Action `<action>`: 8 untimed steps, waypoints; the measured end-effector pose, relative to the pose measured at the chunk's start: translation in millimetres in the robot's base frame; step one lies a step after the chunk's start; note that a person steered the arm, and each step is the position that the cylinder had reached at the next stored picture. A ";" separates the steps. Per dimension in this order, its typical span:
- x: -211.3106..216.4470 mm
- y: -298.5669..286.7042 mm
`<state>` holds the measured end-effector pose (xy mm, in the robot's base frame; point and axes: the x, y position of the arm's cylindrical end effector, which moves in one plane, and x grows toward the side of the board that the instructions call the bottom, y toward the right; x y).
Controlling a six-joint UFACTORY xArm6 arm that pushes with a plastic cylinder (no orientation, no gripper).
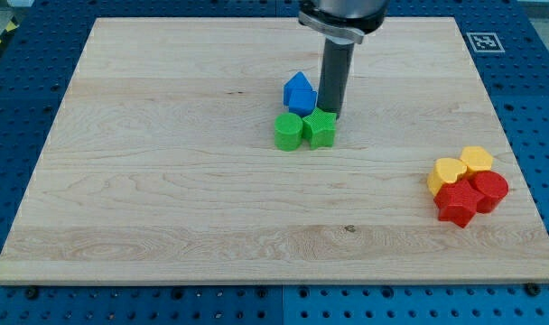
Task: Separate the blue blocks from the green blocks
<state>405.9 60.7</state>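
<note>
My tip (330, 115) rests on the board just right of the blue blocks (299, 93) and at the upper right edge of the green star block (320, 129). The blue blocks sit stacked close together, one triangular; the rod stands close beside the right one. A green cylinder block (288, 131) sits touching the star's left side, just below the blue blocks. The green pair lies right up against the blue ones.
Two yellow blocks (460, 166) and two red blocks (471, 197) cluster near the board's right edge. The wooden board (166, 181) lies on a blue perforated table. A marker tag (483, 41) sits at the board's top right corner.
</note>
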 end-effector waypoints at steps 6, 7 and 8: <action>15.8 -35.0; 16.4 -37.9; 28.4 -37.9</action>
<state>434.3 22.8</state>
